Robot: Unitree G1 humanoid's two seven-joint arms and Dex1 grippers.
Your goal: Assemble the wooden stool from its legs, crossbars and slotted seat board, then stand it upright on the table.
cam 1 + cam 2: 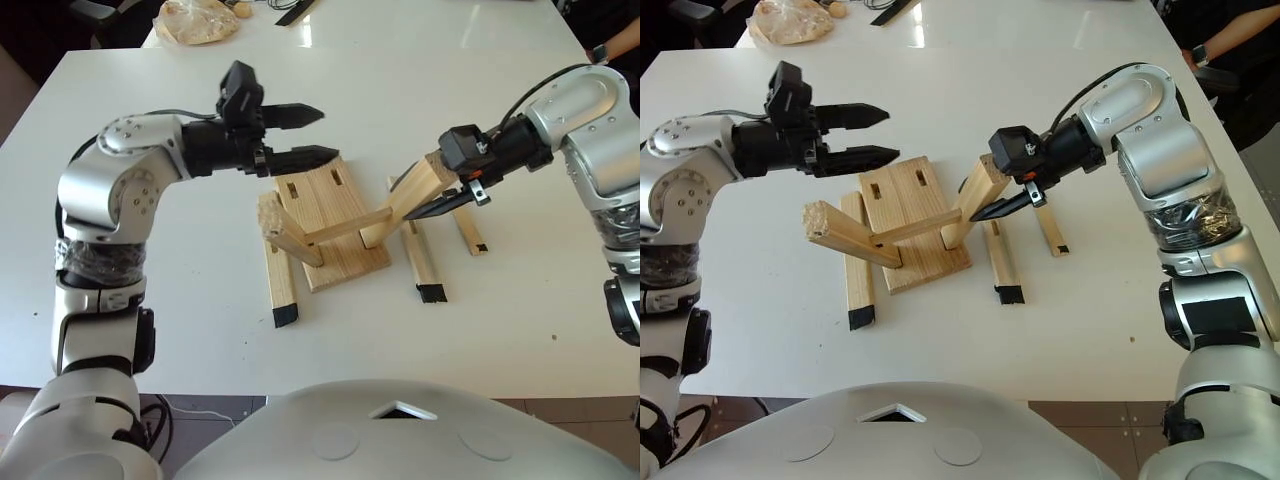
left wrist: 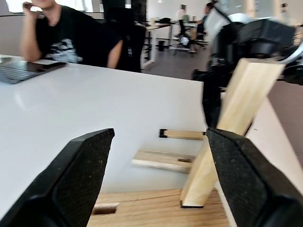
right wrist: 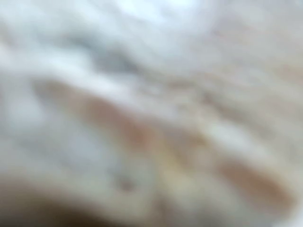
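The slotted seat board (image 1: 335,205) lies flat in the middle of the white table (image 1: 150,250). My right gripper (image 1: 442,192) is shut on a wooden leg (image 1: 415,193), holding it tilted over the board's right edge. A thin crossbar (image 1: 340,228) links that leg to a second leg (image 1: 292,238) standing up from the board's left side. My left gripper (image 1: 326,134) hovers open above the board's far end, nothing between its fingers (image 2: 80,182). In the left wrist view the held leg (image 2: 234,118) stands just beyond them. The right wrist view is a close blur of pale wood.
Three loose pieces lie on the table: one with a black tip (image 1: 281,290) left of the board, two more (image 1: 424,265) (image 1: 468,232) to its right. A crumpled bag (image 1: 197,20) sits at the far left corner. The near table strip is bare.
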